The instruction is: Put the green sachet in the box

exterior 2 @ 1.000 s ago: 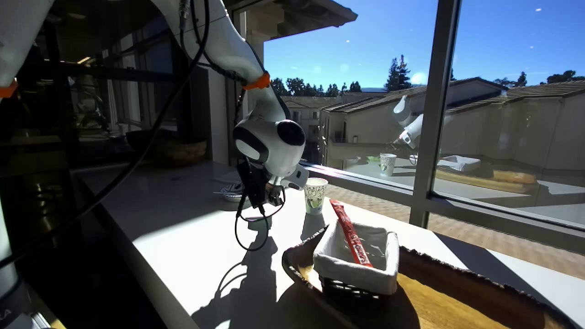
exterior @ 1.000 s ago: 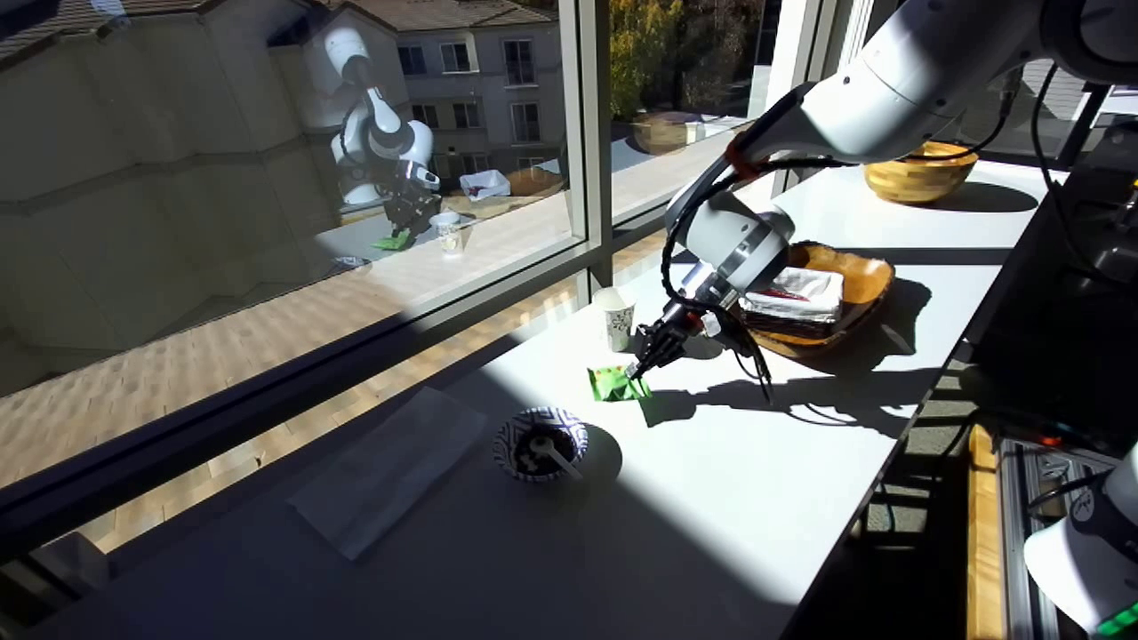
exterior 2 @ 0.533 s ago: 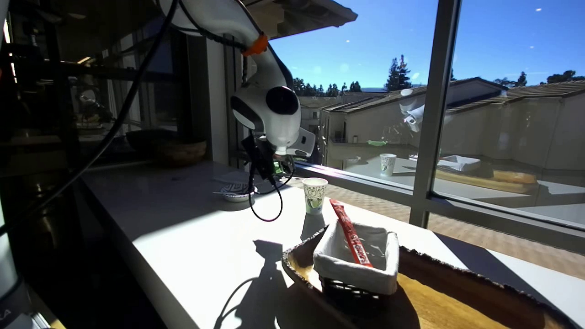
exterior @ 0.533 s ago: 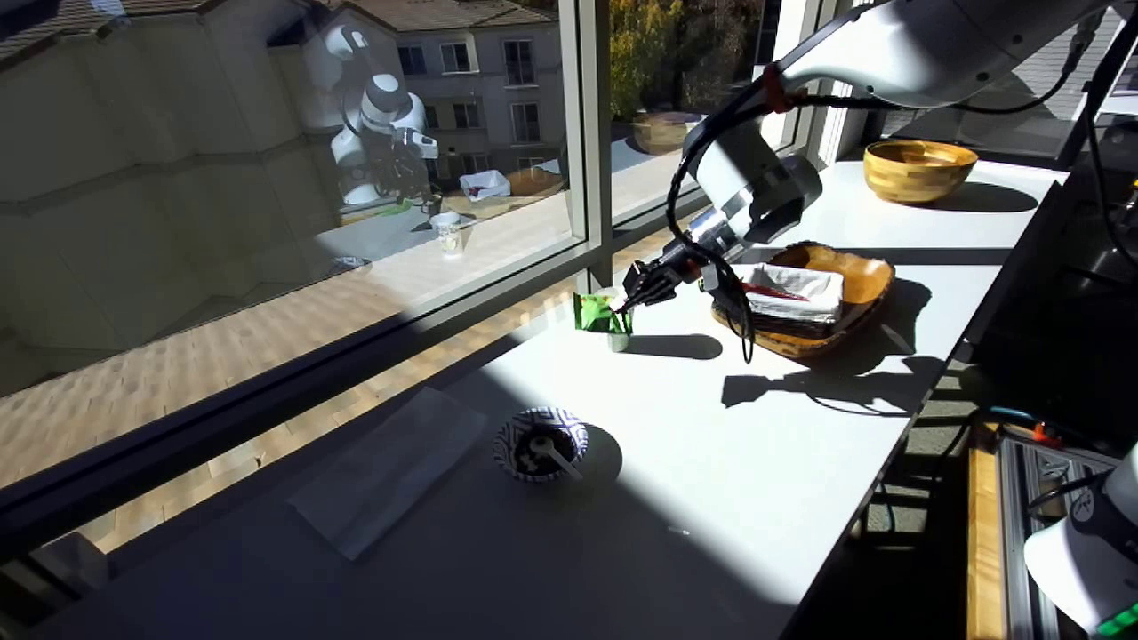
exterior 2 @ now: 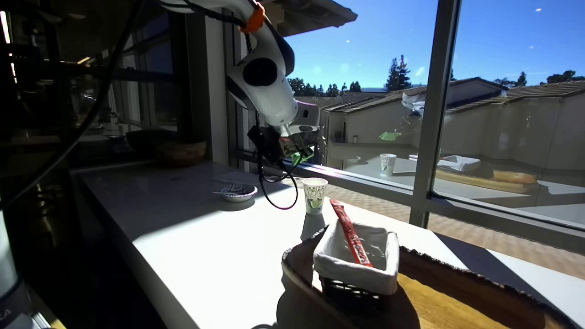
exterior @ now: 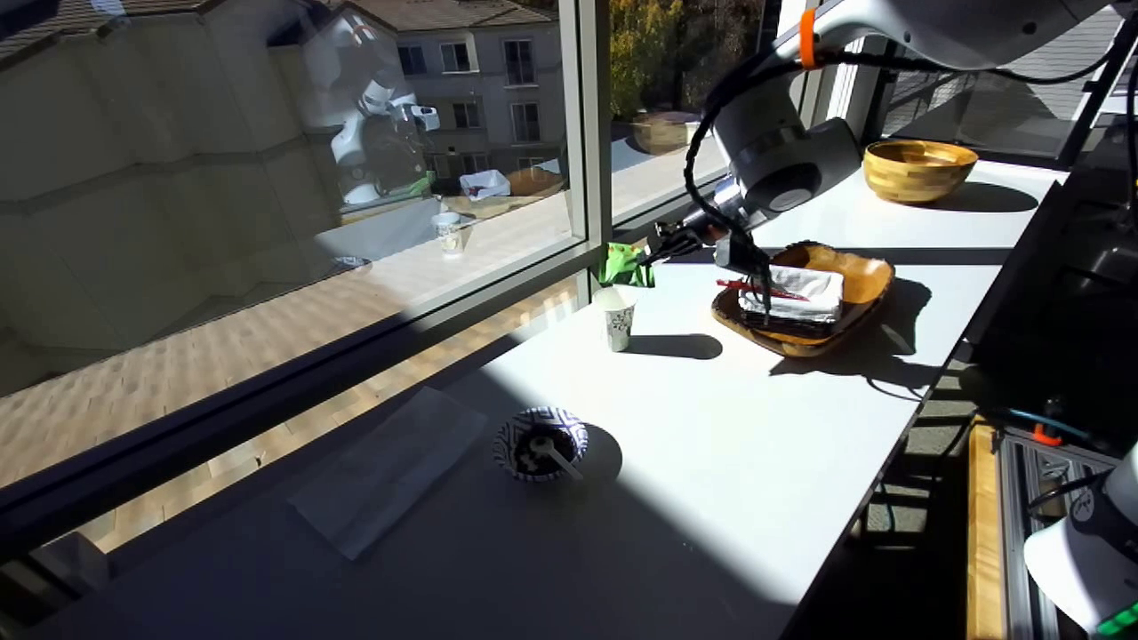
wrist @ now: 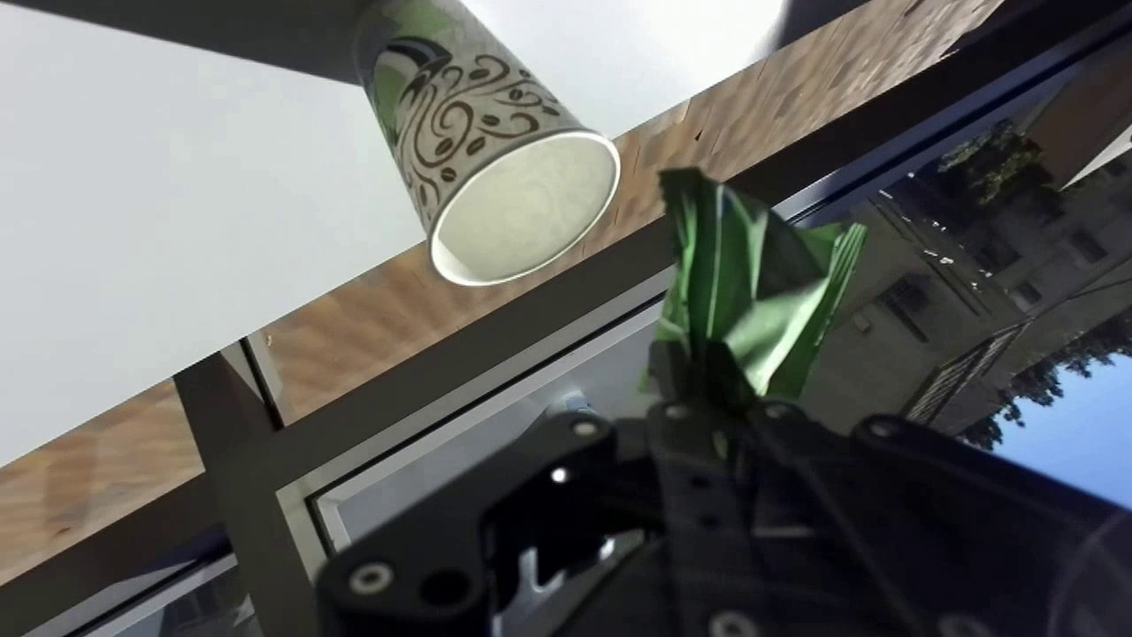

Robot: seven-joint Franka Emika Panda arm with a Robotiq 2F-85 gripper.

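Note:
The green sachet (exterior: 625,267) is crinkled and hangs in the air above the paper cup, close to the window. It also shows in an exterior view (exterior 2: 301,156) and in the wrist view (wrist: 752,274). My gripper (wrist: 699,372) is shut on one end of the sachet, and the rest fans out past the fingertips. In an exterior view the gripper (exterior: 651,258) points toward the window. The box (exterior 2: 356,276) is a dark woven basket with a pale cloth lining; it also shows in an exterior view (exterior: 796,311), to the right of and lower than the sachet.
The box stands in a wooden tray (exterior 2: 438,292) with a rough edge. A red packet (exterior 2: 349,233) leans in the box. The paper cup (exterior: 619,322) stands below the sachet. A patterned bowl (exterior: 578,440) with a spoon and a wooden bowl (exterior: 920,178) are on the table.
The gripper has lifted the green sachet off the table, up and past the cup toward the far end of the table. Cup, box and bowls have not moved.

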